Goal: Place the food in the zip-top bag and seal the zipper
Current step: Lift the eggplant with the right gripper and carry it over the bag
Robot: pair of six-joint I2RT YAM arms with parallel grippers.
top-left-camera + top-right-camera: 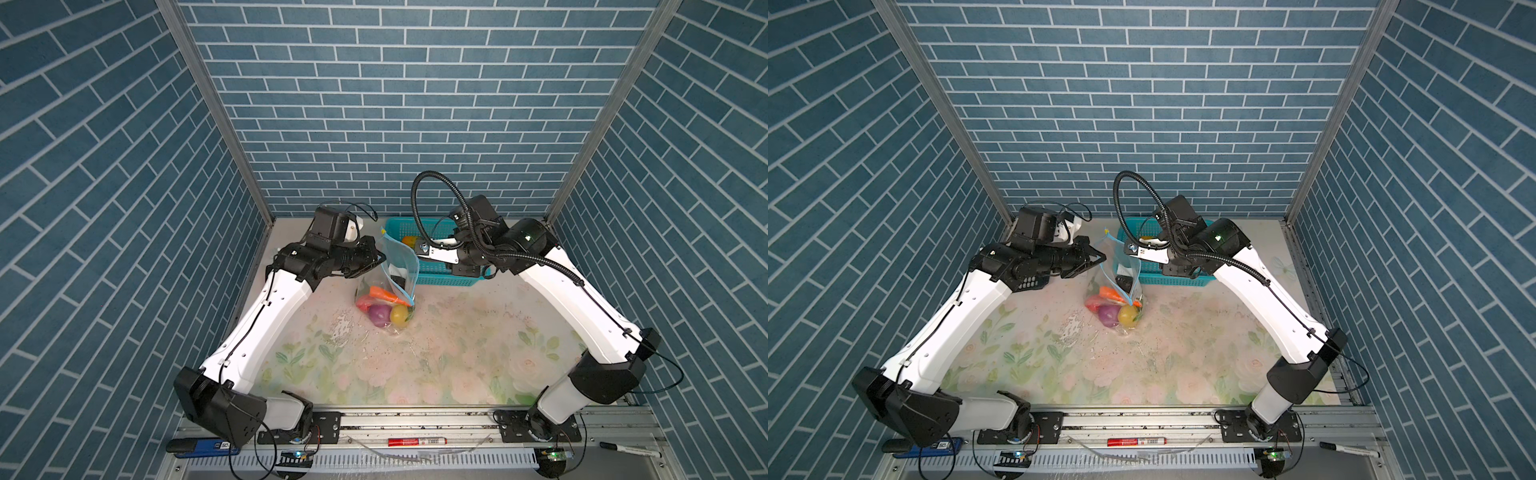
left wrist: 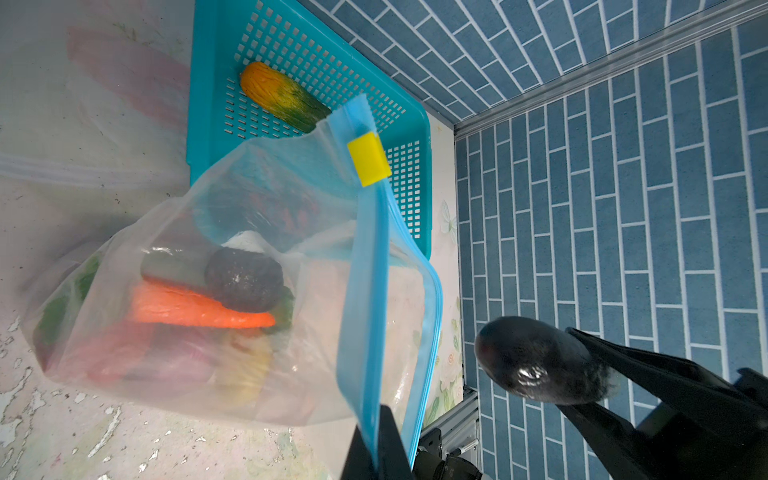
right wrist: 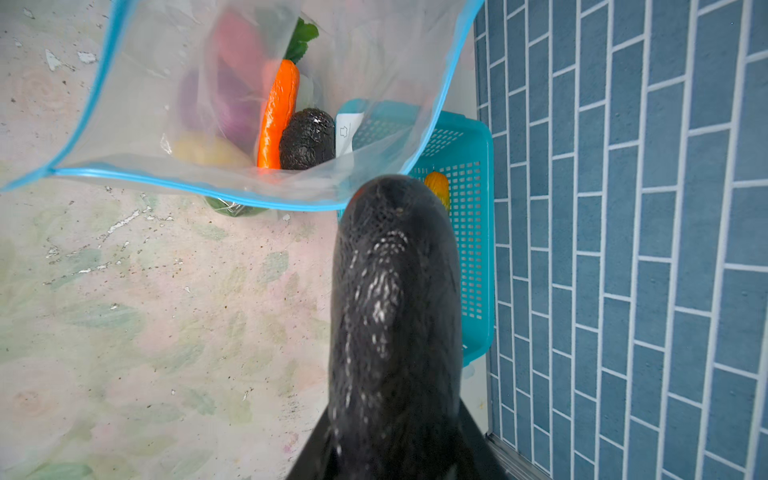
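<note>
The zip-top bag (image 1: 400, 266) (image 1: 1121, 270) hangs open-mouthed, with my left gripper (image 1: 380, 258) (image 2: 380, 436) shut on its light-blue zipper (image 2: 365, 291). A yellow slider (image 2: 369, 158) sits at the strip's far end. Inside lie a carrot (image 1: 388, 294) (image 3: 277, 112), a purple onion (image 1: 380, 313), a yellow fruit (image 1: 400, 314), a red piece (image 1: 363, 303) and a dark bumpy piece (image 2: 245, 278). My right gripper (image 1: 419, 249) (image 3: 395, 436) is shut on a dark eggplant (image 3: 395, 291) (image 2: 540, 365), whose tip is at the bag's open rim. The orange-green cucumber-like piece (image 2: 282, 97) (image 1: 409, 241) lies in the basket.
A teal mesh basket (image 1: 449, 280) (image 2: 208, 104) stands against the back wall, right behind the bag and under my right wrist. A red marker (image 1: 417, 441), a black marker (image 1: 627, 449) and a blue tool (image 1: 203, 446) lie on the front rail. Brick walls close three sides.
</note>
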